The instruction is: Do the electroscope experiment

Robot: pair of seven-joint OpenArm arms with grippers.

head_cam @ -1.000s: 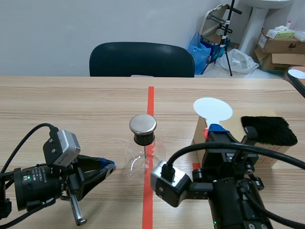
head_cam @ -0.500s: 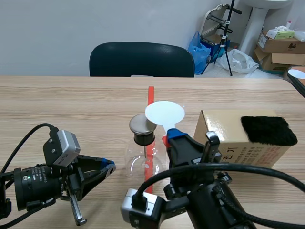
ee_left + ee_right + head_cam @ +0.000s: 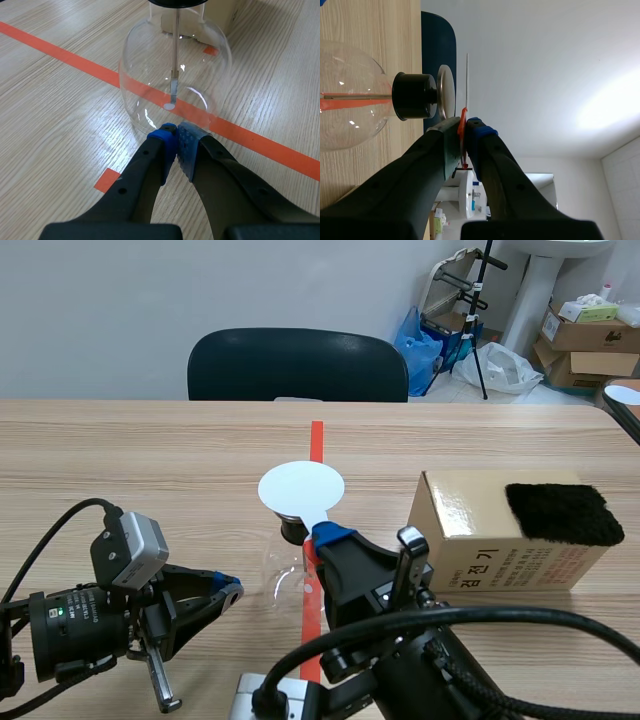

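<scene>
Surface: wooden table [image 3: 150, 460] with an orange-red tape line [image 3: 316, 435] down its middle; a dark chair [image 3: 295, 365] stands beyond the flask.
Flask position: the glass flask [image 3: 175, 75] stands on the tape line, between the two arms.
Flask build: clear round bulb, black stopper [image 3: 412, 96] in the neck, metal cap [image 3: 446, 92] on top, thin rod [image 3: 176, 45] hanging inside the bulb.
Flask axis: upright; the long axis is vertical and follows the rod; the cap faces up.
Flask handling: judged light, thin-walled, fragile and slippery; the bulb offers no flat grip. The best hold is judged to be the stopper or neck, with low force.
Paddle position: the white paddle [image 3: 300, 487] hovers just above the flask's cap; the right wrist view shows a narrow gap, no contact.
Paddle axis: the long axis runs from the handle [image 3: 463, 116], on the robot's side of the flask, out to the disc [image 3: 467, 75]; the disc face lies parallel to the cap.
Paddle handling: judged light, thin and stiff; hold by the handle only, pads off the disc.
Right gripper [image 3: 465, 125]: jaws pinch the paddle's handle, just beside the flask's stopper.
Left gripper [image 3: 176, 132]: jaws pressed together on nothing, tips low at the flask's base, on its left; contact with the glass cannot be told.
Box [image 3: 480, 540]: right of the flask, near it, with a black fur patch [image 3: 560, 512] on top.
</scene>
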